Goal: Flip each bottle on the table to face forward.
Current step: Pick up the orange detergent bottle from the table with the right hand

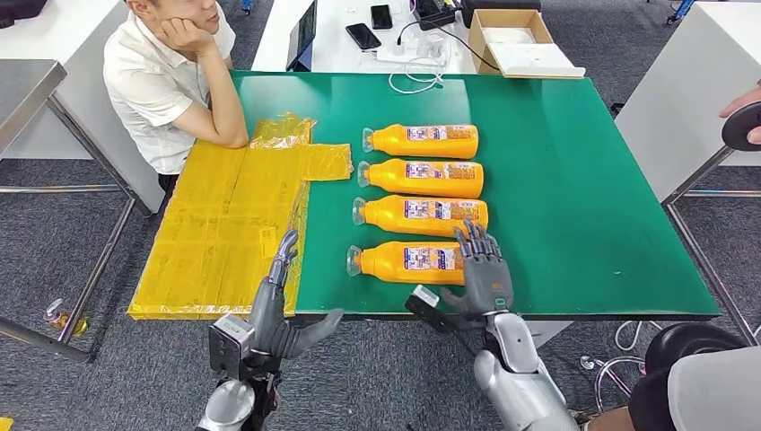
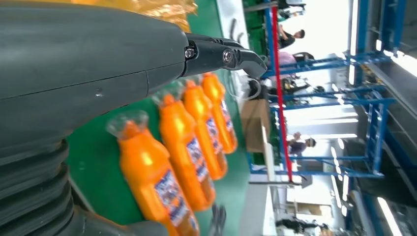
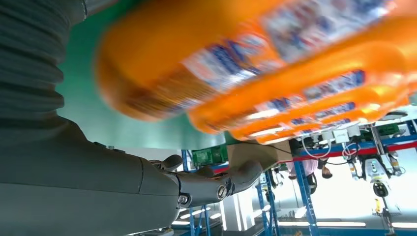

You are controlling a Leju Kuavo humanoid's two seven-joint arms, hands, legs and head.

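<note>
Four orange bottles lie side by side on the green table (image 1: 574, 180), caps to the left, labels up. The nearest bottle (image 1: 404, 261) (image 2: 152, 182) (image 3: 196, 54) lies close to the front edge. Behind it are a second (image 1: 422, 214), a third (image 1: 422, 177) and the farthest bottle (image 1: 422, 140). My right hand (image 1: 485, 274) (image 3: 123, 187) stands at the nearest bottle's base end, fingers spread and pointing level forward over it, not closed around it. My left hand (image 1: 283, 305) (image 2: 98, 64) hangs at the table's front edge, left of the bottles, fingers apart and holding nothing.
A yellow plastic sheet (image 1: 224, 233) covers the table's left part. A person (image 1: 170, 72) sits at the far left corner, elbow on the table. A cardboard box (image 1: 516, 40), phones and cables lie on the white table behind. Another person's hand (image 1: 745, 117) shows at the right edge.
</note>
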